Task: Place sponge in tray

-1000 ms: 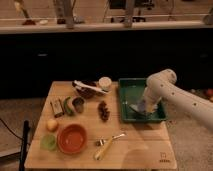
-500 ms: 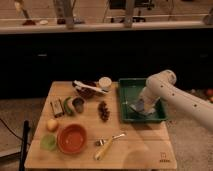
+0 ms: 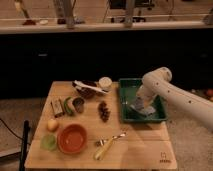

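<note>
The green tray (image 3: 125,102) stands at the right of the wooden table. My gripper (image 3: 138,105) reaches down into it from the white arm (image 3: 159,82), which comes in from the right. A pale blue-grey piece (image 3: 146,110) lies on the tray floor right under and beside the gripper. It may be the sponge, but I cannot tell that for sure, nor whether the gripper holds it.
A white cup (image 3: 105,82) and a dark bowl with a white utensil (image 3: 87,90) stand left of the tray. A dark cluster (image 3: 103,111), a can (image 3: 78,104), an orange bowl (image 3: 73,138), a yellow fruit (image 3: 52,125) and cutlery (image 3: 110,142) fill the rest of the table.
The gripper has shifted slightly inside the tray. Nothing else on the table has moved.
</note>
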`<state>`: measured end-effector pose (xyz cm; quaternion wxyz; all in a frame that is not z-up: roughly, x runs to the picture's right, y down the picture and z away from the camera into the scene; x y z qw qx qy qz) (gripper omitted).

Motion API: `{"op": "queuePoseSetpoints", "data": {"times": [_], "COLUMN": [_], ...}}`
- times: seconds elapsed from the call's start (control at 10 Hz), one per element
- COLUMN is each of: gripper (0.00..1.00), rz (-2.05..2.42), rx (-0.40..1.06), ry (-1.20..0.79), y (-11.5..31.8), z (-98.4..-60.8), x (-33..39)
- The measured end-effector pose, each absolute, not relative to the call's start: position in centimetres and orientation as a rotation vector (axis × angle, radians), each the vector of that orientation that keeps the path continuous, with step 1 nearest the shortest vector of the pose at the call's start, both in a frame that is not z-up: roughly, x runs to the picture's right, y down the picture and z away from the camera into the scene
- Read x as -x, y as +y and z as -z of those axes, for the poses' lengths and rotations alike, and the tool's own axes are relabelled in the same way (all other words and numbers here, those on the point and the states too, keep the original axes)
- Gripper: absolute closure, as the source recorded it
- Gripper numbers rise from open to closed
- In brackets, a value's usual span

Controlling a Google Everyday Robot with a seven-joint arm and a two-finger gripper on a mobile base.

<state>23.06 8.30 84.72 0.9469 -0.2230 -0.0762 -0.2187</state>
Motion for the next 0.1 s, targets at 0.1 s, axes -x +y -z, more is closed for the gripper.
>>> {"op": "queuePoseSetpoints", "data": {"times": [0.1], "gripper": [1.00], "rz": [0.473], "rx": [0.457], "ry": [-0.158], "y": [8.39], "z": [-84.82], "x": [-23.14]}}
